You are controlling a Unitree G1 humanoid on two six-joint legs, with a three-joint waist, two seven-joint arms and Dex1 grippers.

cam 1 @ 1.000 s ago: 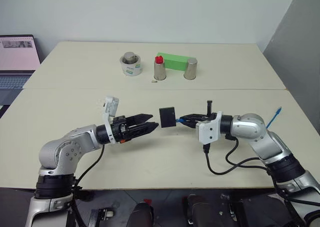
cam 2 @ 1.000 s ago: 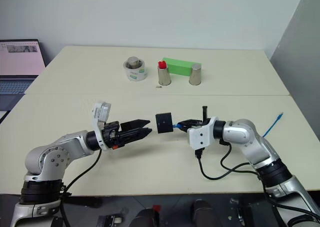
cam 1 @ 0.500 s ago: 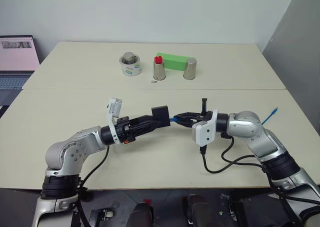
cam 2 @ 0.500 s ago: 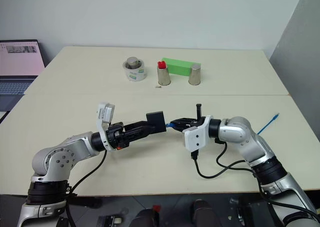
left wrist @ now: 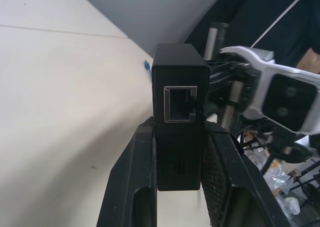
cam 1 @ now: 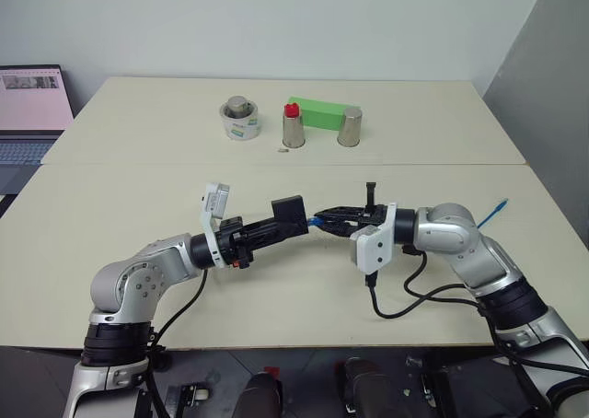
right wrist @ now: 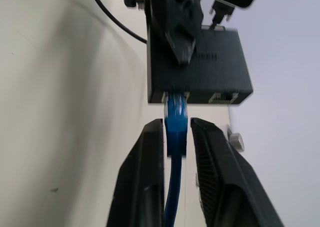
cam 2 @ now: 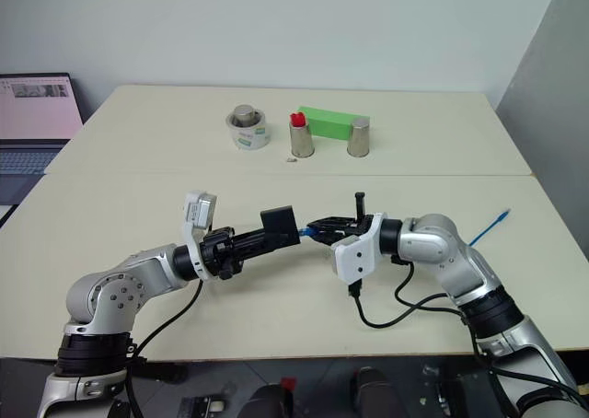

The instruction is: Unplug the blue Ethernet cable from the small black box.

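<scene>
Small black box (cam 1: 291,216): flat, matte black, squarish, held off the table (cam 1: 110,197) in mid-air between the 2 arms. Left wrist view shows 1 empty metal-rimmed port on its end face. Blue Ethernet cable (right wrist: 175,122): thin, bright blue, plug end plugged into a port on the box's side facing the right arm; a 2nd empty port sits beside it. Far end of the cable lies on the table near the right edge (cam 1: 498,204).

Left gripper (left wrist: 180,152) clenched on the box, 1 finger on each flat side, forearm low, pointing right. Right gripper (right wrist: 176,137) points left at the box, fingers either side of the plug, gap slight; cannot tell if squeezing.
</scene>
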